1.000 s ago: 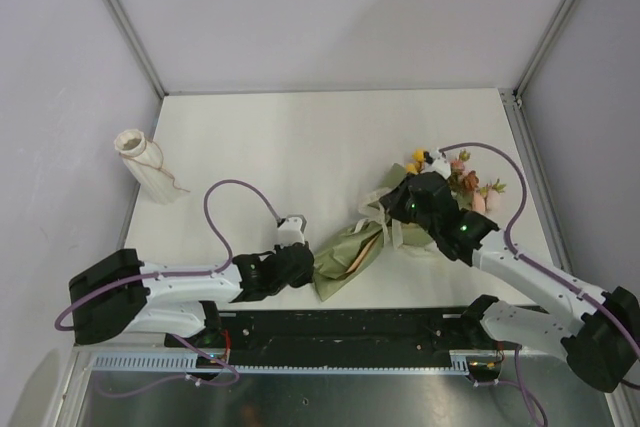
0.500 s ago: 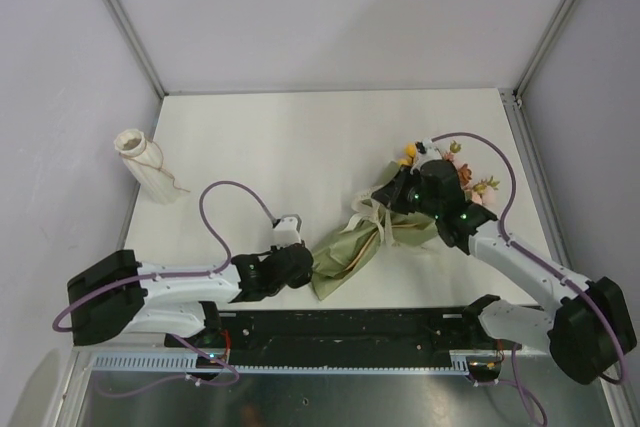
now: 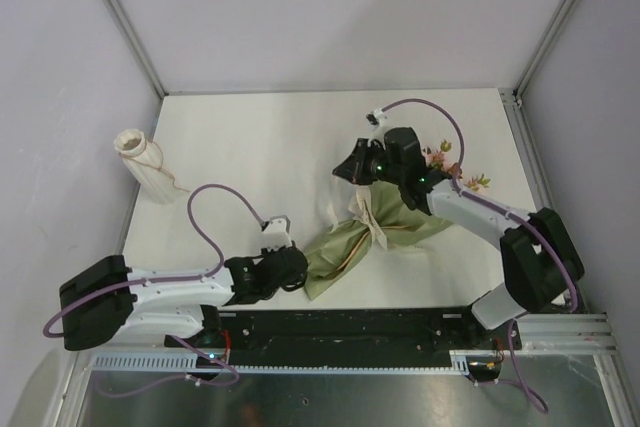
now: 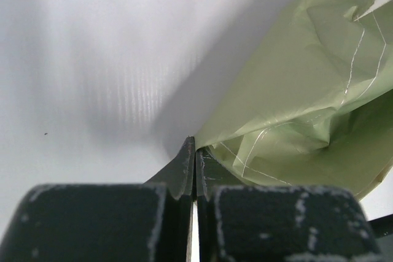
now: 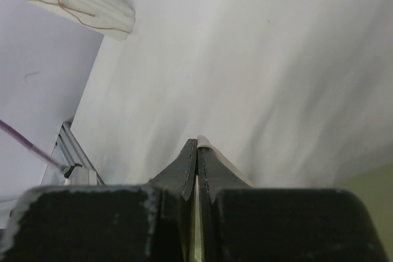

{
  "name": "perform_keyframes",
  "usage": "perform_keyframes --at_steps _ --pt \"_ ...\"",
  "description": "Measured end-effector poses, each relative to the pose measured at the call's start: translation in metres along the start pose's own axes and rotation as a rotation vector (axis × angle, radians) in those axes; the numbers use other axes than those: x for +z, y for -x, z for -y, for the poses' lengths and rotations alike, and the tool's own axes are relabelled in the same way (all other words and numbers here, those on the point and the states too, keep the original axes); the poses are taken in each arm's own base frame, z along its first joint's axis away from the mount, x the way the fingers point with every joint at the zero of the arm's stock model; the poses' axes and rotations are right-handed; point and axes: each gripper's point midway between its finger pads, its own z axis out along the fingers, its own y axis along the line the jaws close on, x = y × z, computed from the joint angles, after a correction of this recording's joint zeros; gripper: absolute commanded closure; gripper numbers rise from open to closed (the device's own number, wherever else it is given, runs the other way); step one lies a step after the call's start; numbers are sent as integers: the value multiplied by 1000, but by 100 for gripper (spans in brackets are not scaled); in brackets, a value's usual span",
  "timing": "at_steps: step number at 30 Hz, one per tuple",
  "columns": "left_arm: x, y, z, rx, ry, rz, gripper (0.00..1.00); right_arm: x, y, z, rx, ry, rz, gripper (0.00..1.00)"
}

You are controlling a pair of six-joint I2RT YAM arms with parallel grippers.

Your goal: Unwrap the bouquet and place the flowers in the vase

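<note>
Both grippers are clamped. The left gripper [image 4: 195, 151] pinches the near corner of the olive-green paper [image 4: 295, 90], and the right gripper [image 3: 348, 169] nips what looks like an end of the cream ribbon [image 5: 207, 146]. Within the last second the right arm has swung from above the bouquet [image 3: 365, 237] up and leftward, drawing that ribbon along. The tie is probably loosening, yet the paper remains wrapped. The flowers [image 3: 445, 162] poke out at the right of the table [image 3: 280, 137], well apart from the vase [image 3: 140, 162] at far left.
</note>
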Motion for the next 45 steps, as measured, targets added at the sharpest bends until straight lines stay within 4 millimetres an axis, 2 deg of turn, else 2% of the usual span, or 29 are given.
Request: perform_keyframes --at_steps 3,6,10,13,20,23,26,28,30,33,36,39,41,45 --pt "-1 0 -3 -7 10 11 100 11 7 -6 0 0 2 100" --pt "-1 0 -3 -8 11 19 100 15 25 -12 15 -8 50 100" --pt "-3 -2 -1 -2 8 22 100 16 64 -25 46 3 162 100" --pt "-2 -5 -2 1 14 20 100 14 101 -36 62 29 263 100" --pt "-2 -5 -2 4 18 29 100 -9 178 -76 87 143 469 100" --pt "-1 -5 -3 4 23 33 100 -13 200 -89 94 187 518 100" --pt "0 -5 -1 10 28 37 100 1 210 -91 103 199 521 95" --pt "0 -6 2 15 26 36 100 18 209 -85 117 184 487 80" --pt "0 -7 5 21 23 32 100 38 198 -71 137 148 428 67" --pt "0 -8 8 28 19 28 100 60 159 -39 163 40 288 55" --pt "-1 -9 8 32 17 27 100 62 121 -14 165 -55 158 51" --pt "-1 -10 9 35 14 26 100 42 81 11 130 -156 35 54" --pt "-2 -10 10 37 12 26 100 18 59 25 99 -217 -24 57" --pt "-2 -10 10 40 8 26 100 -34 27 39 31 -290 -79 62"
